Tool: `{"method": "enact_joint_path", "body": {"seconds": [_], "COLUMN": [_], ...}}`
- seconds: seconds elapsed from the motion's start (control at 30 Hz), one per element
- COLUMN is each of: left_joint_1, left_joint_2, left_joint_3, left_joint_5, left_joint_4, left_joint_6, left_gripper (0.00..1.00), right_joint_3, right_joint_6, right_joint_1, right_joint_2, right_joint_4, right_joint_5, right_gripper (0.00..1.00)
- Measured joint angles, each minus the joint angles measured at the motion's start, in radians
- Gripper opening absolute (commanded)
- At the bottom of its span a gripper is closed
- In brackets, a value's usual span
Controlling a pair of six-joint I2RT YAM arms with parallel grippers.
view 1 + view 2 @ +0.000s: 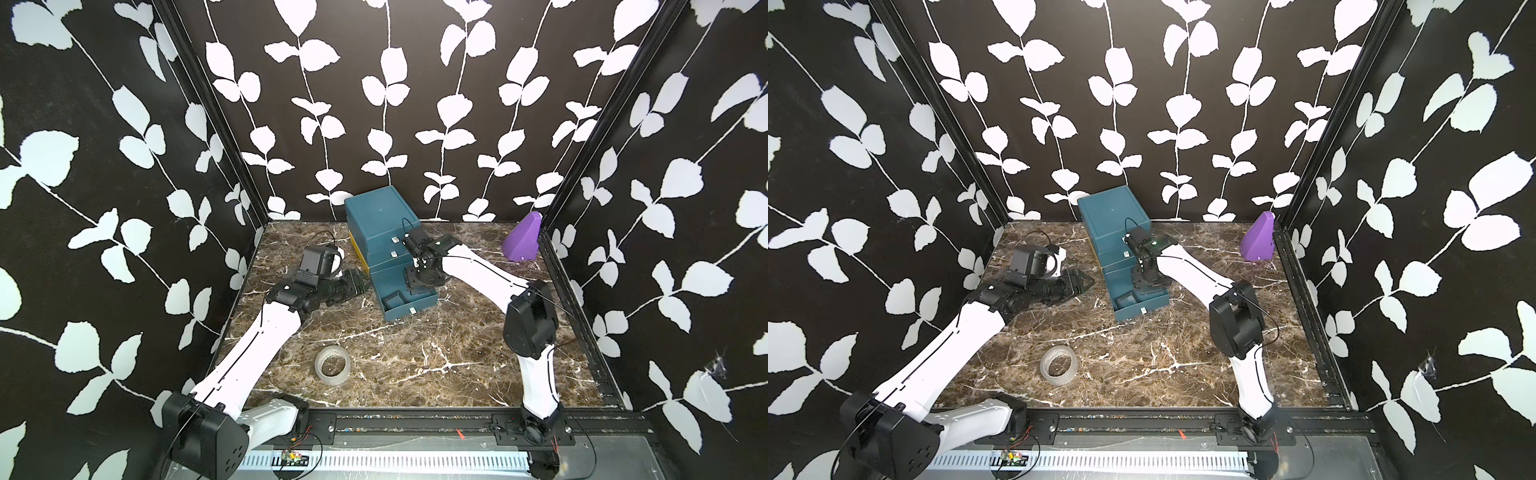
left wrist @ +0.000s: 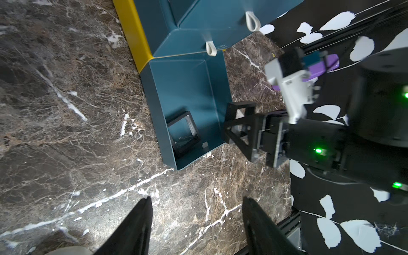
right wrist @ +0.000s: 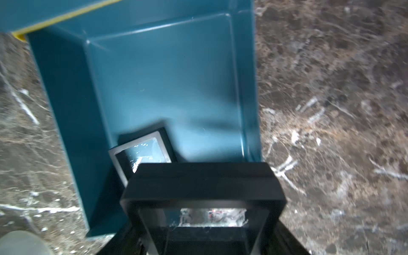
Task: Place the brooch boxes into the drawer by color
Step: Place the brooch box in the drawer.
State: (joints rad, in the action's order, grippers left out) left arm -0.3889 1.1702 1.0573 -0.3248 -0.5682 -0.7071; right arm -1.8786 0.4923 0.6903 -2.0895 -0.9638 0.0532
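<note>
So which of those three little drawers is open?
The bottom drawer: pulled out, a black brooch box inside. The two drawers above are shut.

Quick count from my end: I see two brooch boxes [image 2: 183, 132], both black, the held box [image 3: 203, 198] in the right gripper [image 1: 419, 279] and the loose box [image 3: 141, 152] just beside it. One teal chest [image 1: 380, 212], three drawers [image 1: 415, 305], three white pull tabs [image 1: 395, 240]. One tape roll [image 1: 333, 365] and one purple wedge [image 1: 521, 241], both well off from that gripper.
</note>
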Motion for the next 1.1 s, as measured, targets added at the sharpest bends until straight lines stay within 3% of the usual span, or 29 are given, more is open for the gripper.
{"method": "enact_joint_path", "body": {"seconds": [0.6,0.9,1.1], "left_joint_1": [0.0,0.0,0.0], "left_joint_2": [0.004,0.01,0.016], "left_joint_3": [0.0,0.001,0.006], "left_joint_5": [0.005,0.004,0.004], "left_joint_4": [0.014,0.014,0.014], "left_joint_6": [-0.015,-0.015,-0.015], "left_gripper": [0.63,0.63,0.64], "right_joint_3": [-0.039,-0.037,-0.037], "right_joint_6": [-0.105,-0.112,-0.108], "right_joint_1": [0.008,0.009,0.014], "right_joint_2": [-0.142,-0.143,-0.142], "right_joint_4": [0.042,0.063,0.071], "right_joint_5": [0.044,0.045,0.041], "right_gripper": [0.55,0.85,0.89]}}
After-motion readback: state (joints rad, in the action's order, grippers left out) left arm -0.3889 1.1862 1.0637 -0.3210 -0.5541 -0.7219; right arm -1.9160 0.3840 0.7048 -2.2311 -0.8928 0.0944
